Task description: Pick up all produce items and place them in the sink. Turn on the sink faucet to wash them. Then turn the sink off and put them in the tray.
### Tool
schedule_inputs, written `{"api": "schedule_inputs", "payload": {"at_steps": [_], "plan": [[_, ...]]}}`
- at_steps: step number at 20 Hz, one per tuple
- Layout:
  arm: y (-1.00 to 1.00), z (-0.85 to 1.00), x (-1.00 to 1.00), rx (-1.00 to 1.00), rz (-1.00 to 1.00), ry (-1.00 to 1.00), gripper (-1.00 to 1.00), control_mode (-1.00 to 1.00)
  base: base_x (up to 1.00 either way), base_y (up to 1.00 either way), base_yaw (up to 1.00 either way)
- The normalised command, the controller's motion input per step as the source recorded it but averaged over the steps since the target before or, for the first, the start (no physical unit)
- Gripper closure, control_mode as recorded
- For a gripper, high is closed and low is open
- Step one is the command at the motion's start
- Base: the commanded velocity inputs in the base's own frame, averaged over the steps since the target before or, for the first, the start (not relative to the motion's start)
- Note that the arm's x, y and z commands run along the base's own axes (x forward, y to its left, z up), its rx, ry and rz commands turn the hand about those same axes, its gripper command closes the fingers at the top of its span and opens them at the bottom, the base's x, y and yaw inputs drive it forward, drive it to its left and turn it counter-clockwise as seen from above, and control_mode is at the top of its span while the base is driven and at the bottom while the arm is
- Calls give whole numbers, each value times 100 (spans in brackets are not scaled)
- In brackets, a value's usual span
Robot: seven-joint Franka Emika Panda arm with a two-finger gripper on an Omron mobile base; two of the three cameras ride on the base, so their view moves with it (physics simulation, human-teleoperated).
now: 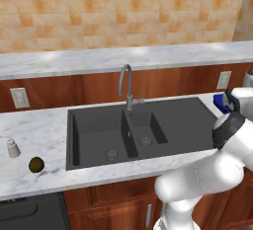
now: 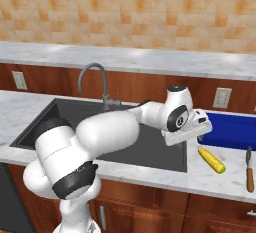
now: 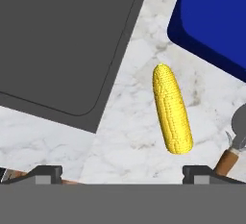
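The claw (image 3: 123,174) hangs wide open over the marble counter (image 3: 129,127); corn cob (image 3: 172,116) just ahead, blue tray (image 3: 211,26) beyond, tiled wall (image 2: 128,12) behind.

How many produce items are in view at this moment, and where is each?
2. The corn cob lies on the counter right of the sink, in front of the blue tray. The dark round fruit sits on the counter left of the sink, near a shaker.

Kitchen: sink (image 1: 99,140), faucet (image 1: 127,83), tiled wall (image 1: 123,12)
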Motion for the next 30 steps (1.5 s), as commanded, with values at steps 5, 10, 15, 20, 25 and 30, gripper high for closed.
{"api": "schedule_inputs", "payload": {"at_steps": [5,10,15,20,25,30], "plan": [[-83,-43,39,4,0,15,-100,-100,0,0,0],[-49,-39,28,3,0,6,-100,-100,0,0,0],[-20,-27,8,8,0,3,-100,-100,0,0,0],[-27,-12,21,11,0,3,-100,-100,0,0,0],[-26,-9,25,9,0,4,-100,-100,0,0,0],[-15,-31,23,5,0,5,-100,-100,0,0,0]]}}
